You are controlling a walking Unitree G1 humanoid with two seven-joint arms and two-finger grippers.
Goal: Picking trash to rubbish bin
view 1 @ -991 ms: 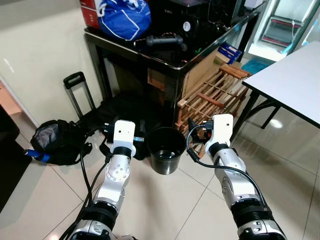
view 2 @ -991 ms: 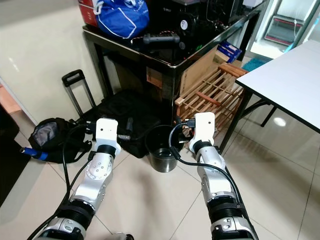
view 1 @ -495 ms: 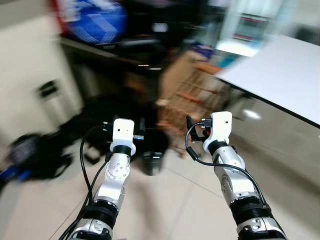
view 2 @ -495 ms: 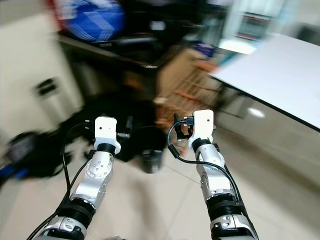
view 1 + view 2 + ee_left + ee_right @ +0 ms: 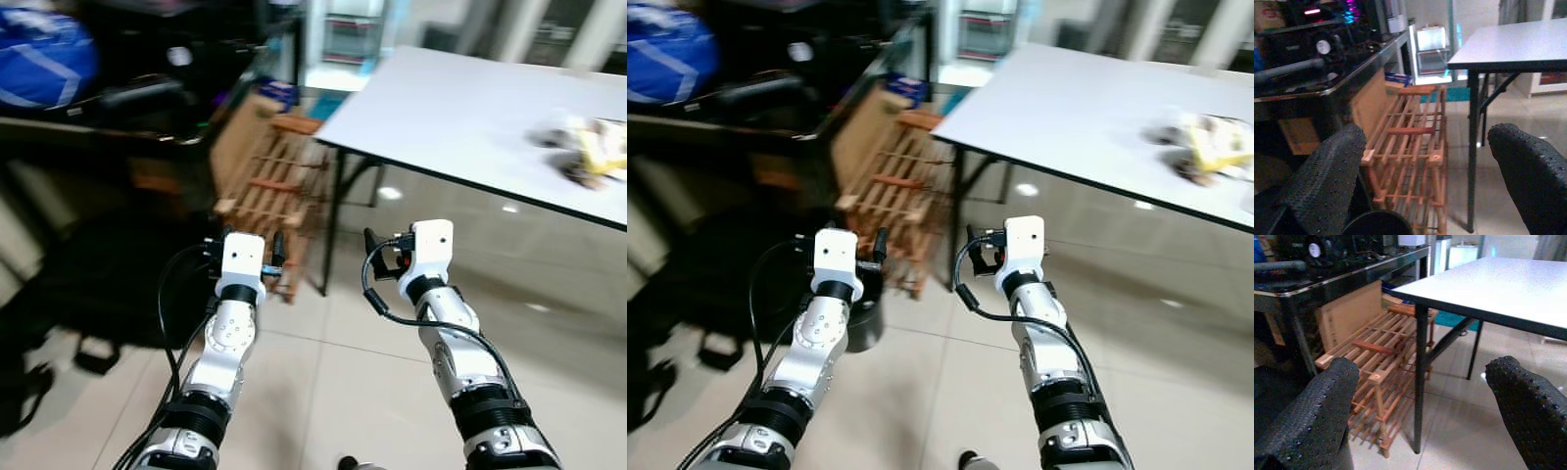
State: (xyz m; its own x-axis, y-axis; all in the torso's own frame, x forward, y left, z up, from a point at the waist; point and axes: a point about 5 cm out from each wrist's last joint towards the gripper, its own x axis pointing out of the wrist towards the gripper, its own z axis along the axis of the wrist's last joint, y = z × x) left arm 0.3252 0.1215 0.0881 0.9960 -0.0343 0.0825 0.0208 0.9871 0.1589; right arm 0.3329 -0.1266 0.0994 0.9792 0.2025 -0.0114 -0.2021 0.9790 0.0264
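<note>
Crumpled yellow and brown trash (image 5: 586, 150) lies on the white table (image 5: 460, 108) at the far right, blurred. The black rubbish bin (image 5: 864, 323) stands on the floor, mostly hidden behind my left arm; its rim (image 5: 1376, 223) peeks in below the left fingers. My left gripper (image 5: 1425, 147) is open and holds nothing, raised at chest height and facing the wooden rack. My right gripper (image 5: 1422, 382) is open too, empty, facing the table's near leg.
A wooden slatted rack (image 5: 279, 186) leans between a black desk (image 5: 118, 108) and the table's leg (image 5: 333, 235). A blue bag (image 5: 39, 64) sits on the desk. A black bag (image 5: 88, 284) lies on the floor at left. Tiled floor lies open ahead and right.
The whole view has swung to the right: the bin slid from the centre to behind my left arm, and the white table with trash came in. Both arms keep the same raised pose.
</note>
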